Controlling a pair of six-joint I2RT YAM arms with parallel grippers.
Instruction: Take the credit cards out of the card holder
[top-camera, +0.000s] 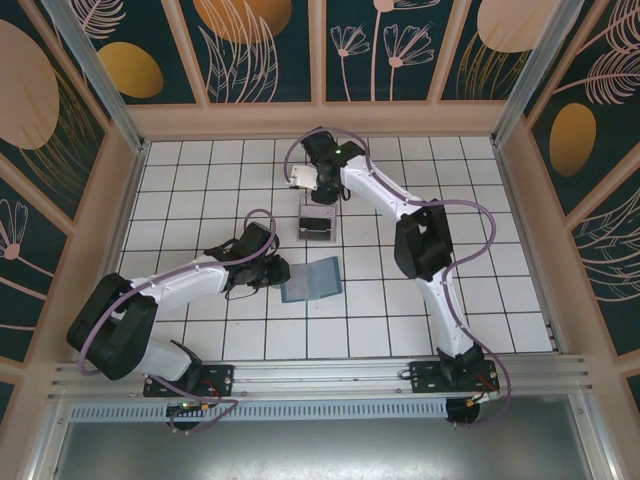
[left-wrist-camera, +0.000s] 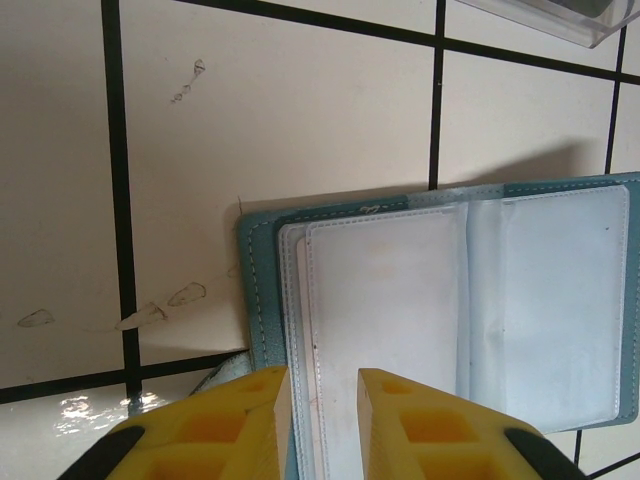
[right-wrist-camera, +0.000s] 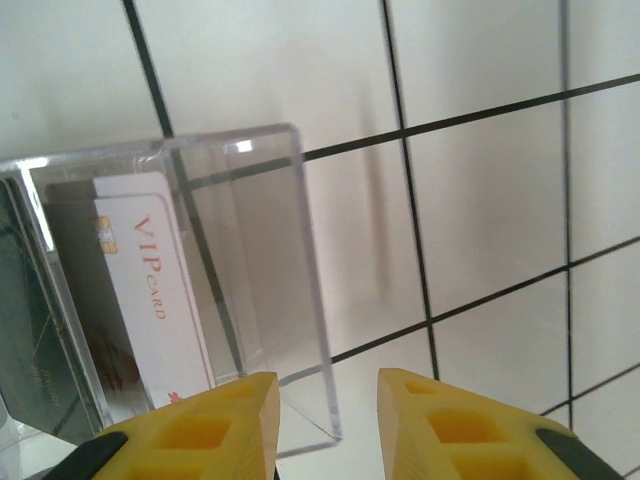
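Note:
The slate-blue card holder (top-camera: 311, 279) lies open and flat on the tiles, its clear sleeves (left-wrist-camera: 450, 300) facing up. My left gripper (left-wrist-camera: 323, 372) sits at its left end (top-camera: 275, 270). The yellow fingers stand a narrow gap apart over the sleeve edge and clamp nothing. A white credit card (right-wrist-camera: 140, 280) printed "VIP card" and a dark credit card (right-wrist-camera: 35, 330) stand inside a clear plastic tray (right-wrist-camera: 300, 250). My right gripper (right-wrist-camera: 328, 378) hangs just above the tray (top-camera: 317, 228), open, with the tray's corner wall below the gap.
The tray's corner shows at the top right of the left wrist view (left-wrist-camera: 560, 20). White tiled floor with black lines spreads around both arms, with wooden-framed walls on three sides. The right arm's elbow (top-camera: 420, 240) rises right of the card holder.

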